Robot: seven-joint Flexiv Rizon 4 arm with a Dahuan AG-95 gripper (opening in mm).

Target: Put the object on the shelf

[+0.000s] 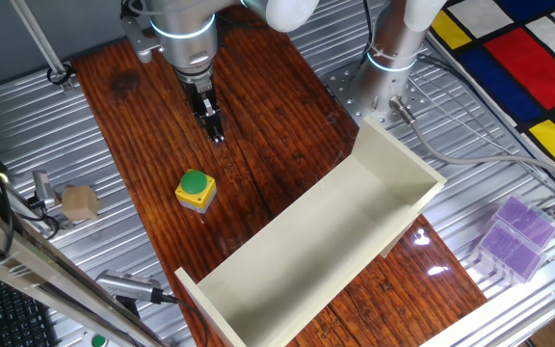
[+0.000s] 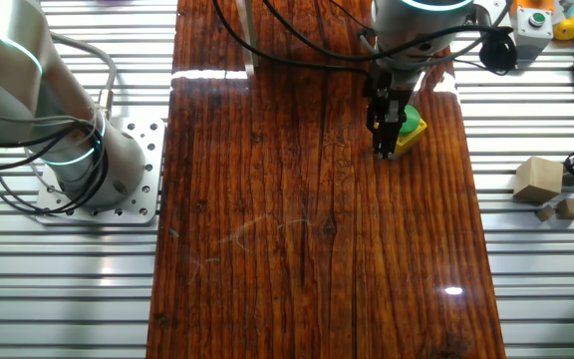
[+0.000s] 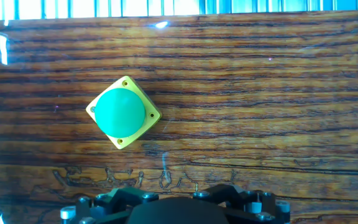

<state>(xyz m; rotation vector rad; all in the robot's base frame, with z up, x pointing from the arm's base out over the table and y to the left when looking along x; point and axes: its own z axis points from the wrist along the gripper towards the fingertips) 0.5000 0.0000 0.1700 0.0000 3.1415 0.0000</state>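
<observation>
The object, a yellow box with a round green button (image 1: 196, 189), sits on the dark wooden board. It also shows in the other fixed view (image 2: 412, 126), partly hidden behind the fingers, and in the hand view (image 3: 122, 112) left of centre. My gripper (image 1: 216, 133) hangs above the board just beyond the box, not touching it, and its fingers are wide open and empty; it also shows in the other fixed view (image 2: 384, 150). The hand view shows only the gripper's base, not its fingertips. The shelf, a long cream-white trough (image 1: 355, 207), lies diagonally on the board to the right of the box.
A tan wooden cube (image 1: 78, 201) sits on the metal table left of the board, also seen in the other fixed view (image 2: 538, 179). Purple translucent boxes (image 1: 515, 236) stand at the right. A second arm's base (image 1: 393, 48) rises behind the shelf.
</observation>
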